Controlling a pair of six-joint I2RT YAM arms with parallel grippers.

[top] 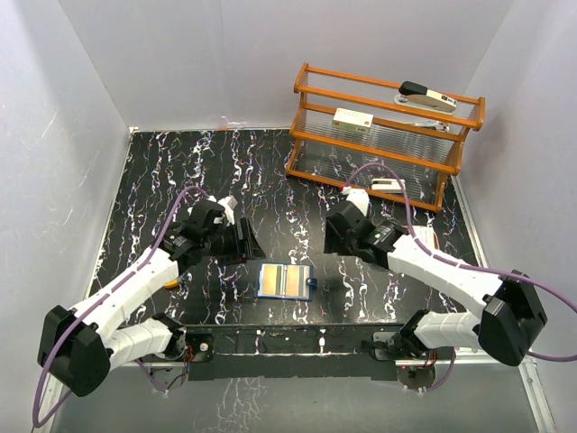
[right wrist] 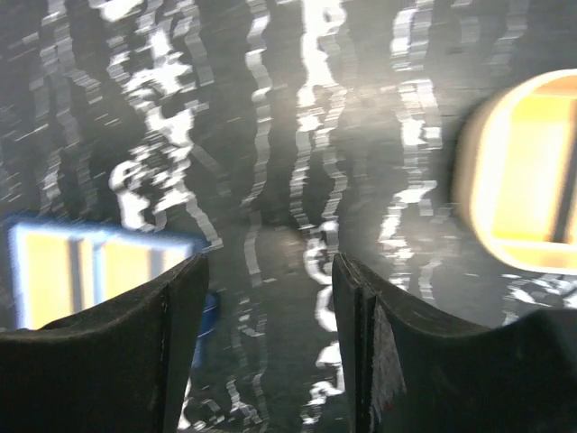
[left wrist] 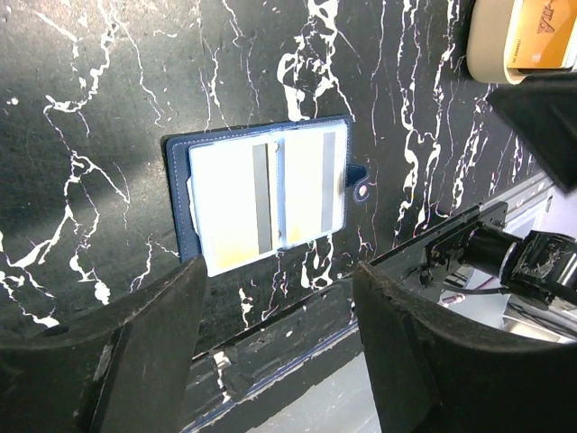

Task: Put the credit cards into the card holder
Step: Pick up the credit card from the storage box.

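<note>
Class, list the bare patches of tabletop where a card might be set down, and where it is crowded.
Bare: far-left table between back wall and left arm; middle strip between card holder and wooden rack. Crowded: far right, around rack and right arm.

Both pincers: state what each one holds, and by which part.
Nothing is held. The left pincer and the right pincer both stand open and empty above the table; the card holder lies apart from both.
</note>
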